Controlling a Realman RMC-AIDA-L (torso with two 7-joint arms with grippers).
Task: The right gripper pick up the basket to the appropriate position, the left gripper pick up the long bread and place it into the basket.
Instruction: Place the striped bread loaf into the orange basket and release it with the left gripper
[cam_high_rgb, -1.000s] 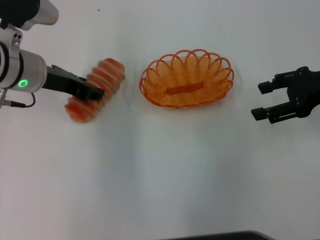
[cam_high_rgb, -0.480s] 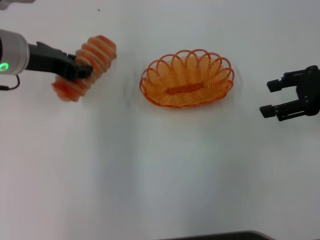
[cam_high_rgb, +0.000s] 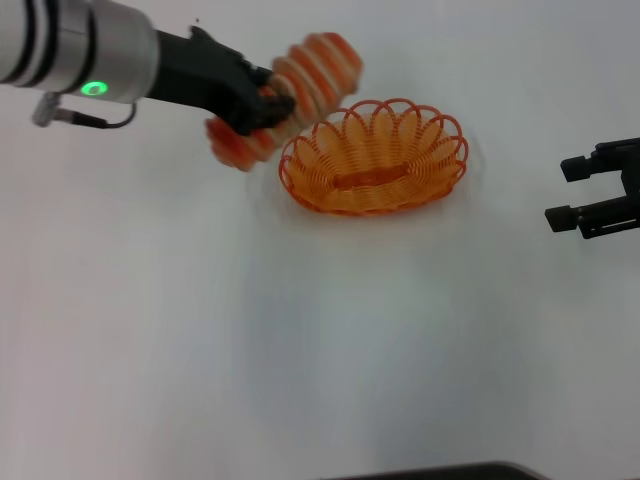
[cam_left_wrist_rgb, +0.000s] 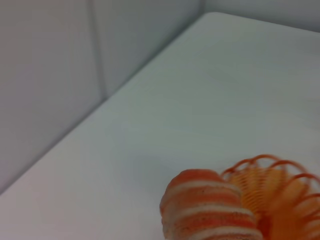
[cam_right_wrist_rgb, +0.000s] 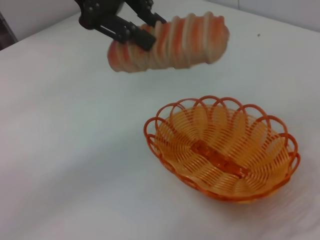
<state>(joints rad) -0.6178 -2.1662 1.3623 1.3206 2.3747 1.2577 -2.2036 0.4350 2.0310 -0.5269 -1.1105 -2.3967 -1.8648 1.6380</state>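
Observation:
My left gripper (cam_high_rgb: 268, 108) is shut on the long bread (cam_high_rgb: 300, 82), an orange-red loaf with cream ridges, and holds it in the air just left of the basket's rim. The orange wire basket (cam_high_rgb: 375, 158) rests empty on the white table at centre. In the right wrist view the bread (cam_right_wrist_rgb: 172, 42) hangs above and beyond the basket (cam_right_wrist_rgb: 222, 150), gripped by the left gripper (cam_right_wrist_rgb: 132, 32). The left wrist view shows the bread's end (cam_left_wrist_rgb: 210, 207) beside the basket's rim (cam_left_wrist_rgb: 272, 182). My right gripper (cam_high_rgb: 580, 192) is open and empty at the right edge, away from the basket.
The white table (cam_high_rgb: 300, 340) carries nothing else. A dark edge (cam_high_rgb: 440, 472) shows at the bottom of the head view. A grey wall (cam_left_wrist_rgb: 60, 65) rises behind the table in the left wrist view.
My left gripper has lifted the long bread off the table and carried it right, up to the basket's left rim. The right gripper has drawn back to the right.

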